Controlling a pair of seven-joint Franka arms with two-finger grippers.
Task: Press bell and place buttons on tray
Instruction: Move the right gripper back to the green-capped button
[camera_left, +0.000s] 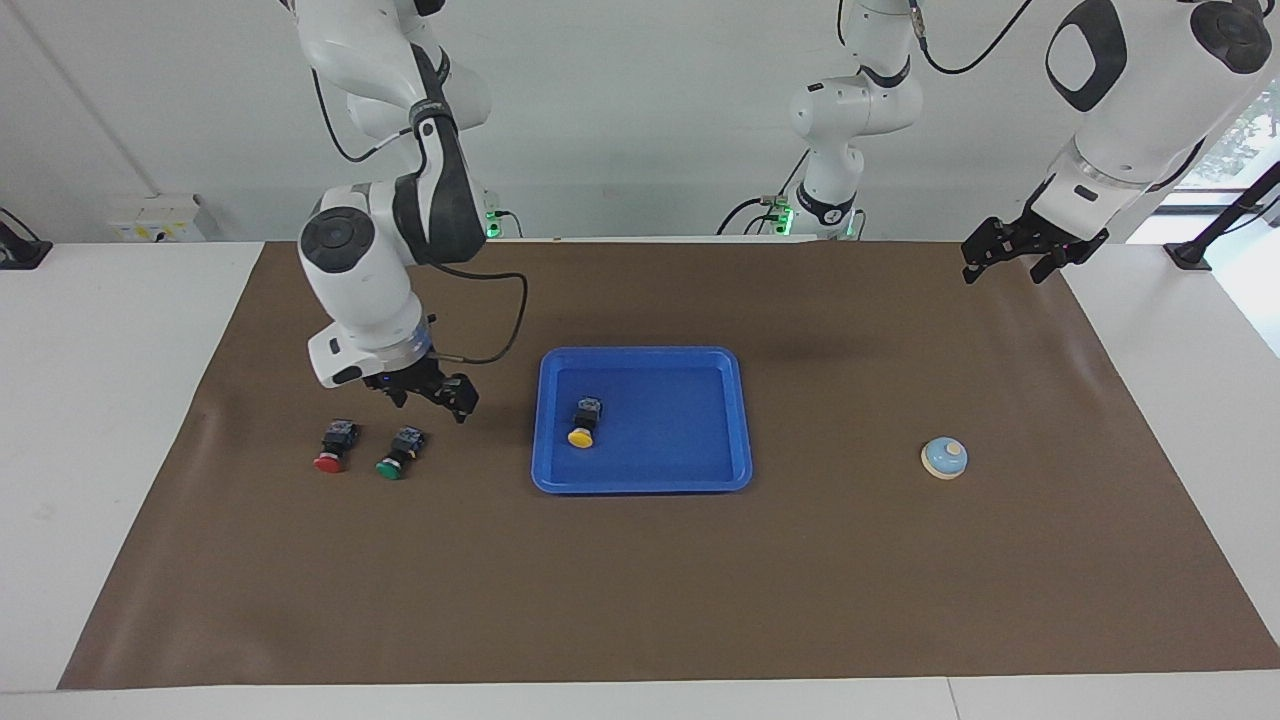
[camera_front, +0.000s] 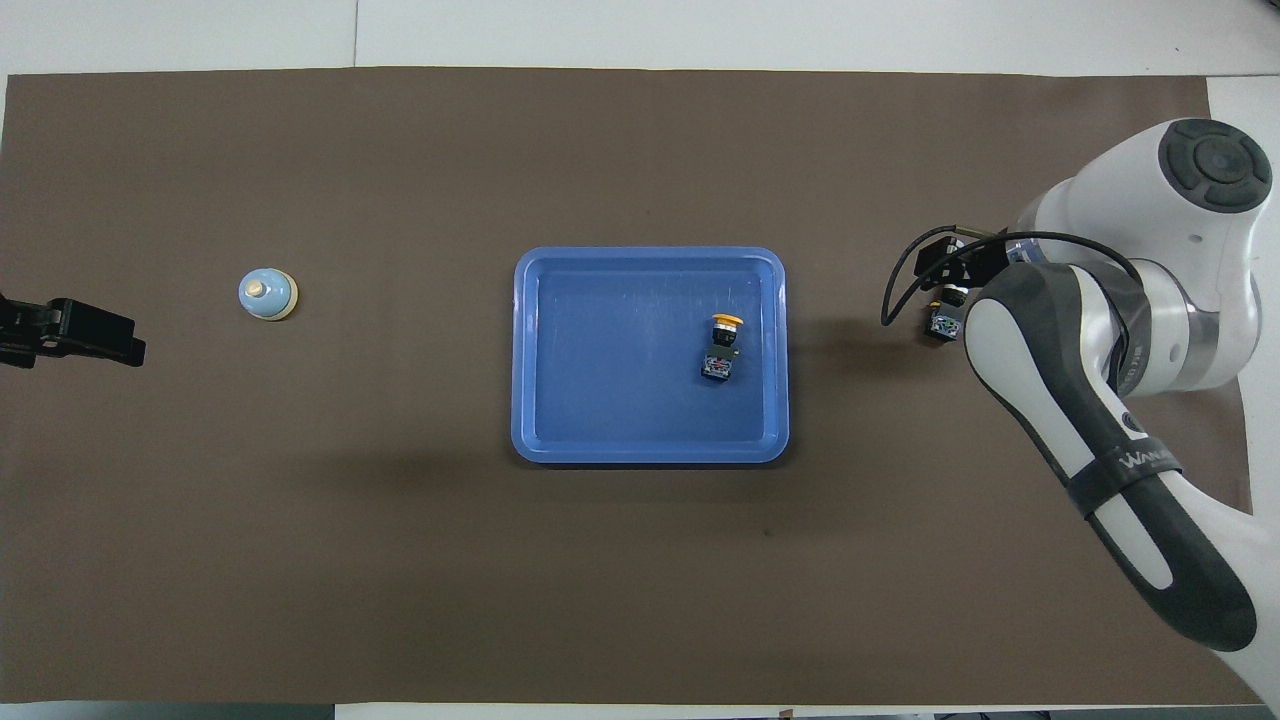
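Yellow button (camera_left: 584, 423) lay in blue tray (camera_left: 700, 478), right gripper (camera_left: 432, 391) hung empty, fingers apart, over green button (camera_left: 398, 454) beside red button (camera_left: 334, 446), left gripper (camera_left: 1020, 250) waited released, well apart from bell (camera_left: 944, 457)

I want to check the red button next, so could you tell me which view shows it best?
The facing view: the red button lies in plain sight on the mat beside the green button. In the overhead view the right arm covers it entirely.
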